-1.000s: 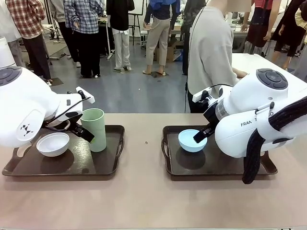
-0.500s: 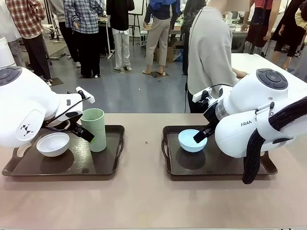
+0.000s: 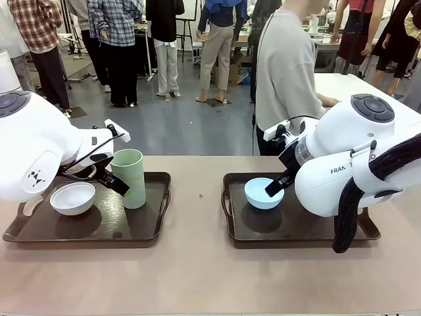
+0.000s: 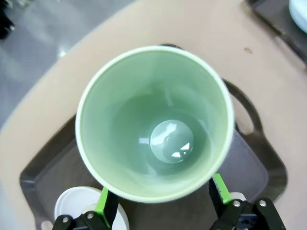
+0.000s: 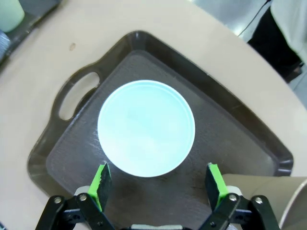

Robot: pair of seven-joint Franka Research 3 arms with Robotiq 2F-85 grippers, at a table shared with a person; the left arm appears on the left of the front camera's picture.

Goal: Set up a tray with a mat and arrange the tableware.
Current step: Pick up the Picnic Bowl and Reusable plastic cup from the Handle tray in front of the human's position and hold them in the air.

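— The left arm is leaning in low from its own side, wrist angling down and inward. The left claw (image 4: 159, 188) is sitting spread wide around the tall pale green handleless tumbler (image 3: 127, 163).
— Is it squeezing?
— Can't tell whether the pads are touching. The green fingers (image 4: 103, 203) are flanking the tumbler's wall, one on each side. The tumbler is standing upright on the dark brown left tray (image 3: 148, 224), just beside the small white round bowl (image 3: 72, 197).
— And the other side?
— The right arm is arching in from the right, its bulky white links hanging over the table (image 3: 197, 276). The right claw (image 5: 157, 168) is pointing down at the small light blue round bowl (image 3: 262, 193), jaws standing wide apart and gripping nothing.
— Where's that bowl resting?
— It's sitting inside the dark brown right tray (image 3: 296, 227), towards its handle end. A tan-brown tumbler (image 5: 285, 201) is peeking in at the corner of the right wrist view.
— The person (image 3: 286, 72)?
— Standing at the far side, body facing off sideways.
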